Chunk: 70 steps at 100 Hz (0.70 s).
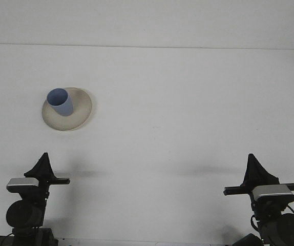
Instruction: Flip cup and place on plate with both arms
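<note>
Upright on the plate (pixel 80 114): blue cup (pixel 60 102) (mouth up); well below, left gripper (pixel 44 164), right gripper (pixel 253 166), jaws unreadable

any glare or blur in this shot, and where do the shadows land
Front view: even, soft light on the white table, no glare spots. The blue cup and beige plate are reasonably sharp, with a faint shadow at the plate's right edge. Pale, diffuse shadow bands lie on the table just beyond the left hand and right hand. Slight graininess overall.
</note>
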Each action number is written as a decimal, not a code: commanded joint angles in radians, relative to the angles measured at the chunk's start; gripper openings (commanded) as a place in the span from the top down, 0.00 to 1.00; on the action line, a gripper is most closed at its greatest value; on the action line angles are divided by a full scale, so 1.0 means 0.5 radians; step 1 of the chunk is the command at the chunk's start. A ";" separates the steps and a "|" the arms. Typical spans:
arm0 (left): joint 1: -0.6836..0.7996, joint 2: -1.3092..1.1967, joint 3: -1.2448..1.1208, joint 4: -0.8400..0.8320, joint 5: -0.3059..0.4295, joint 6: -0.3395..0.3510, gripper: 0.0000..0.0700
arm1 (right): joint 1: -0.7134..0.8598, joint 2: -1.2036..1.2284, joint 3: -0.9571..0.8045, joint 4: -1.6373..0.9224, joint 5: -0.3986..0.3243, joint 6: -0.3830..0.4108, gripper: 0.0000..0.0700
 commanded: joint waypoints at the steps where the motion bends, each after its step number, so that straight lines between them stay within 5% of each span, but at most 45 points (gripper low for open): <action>1: 0.002 -0.005 -0.031 0.056 -0.035 0.025 0.98 | 0.011 0.011 0.006 0.020 0.000 0.029 1.00; 70: 0.004 -0.002 -0.138 0.132 -0.042 -0.005 0.98 | 0.011 0.011 0.006 0.020 -0.001 0.029 1.00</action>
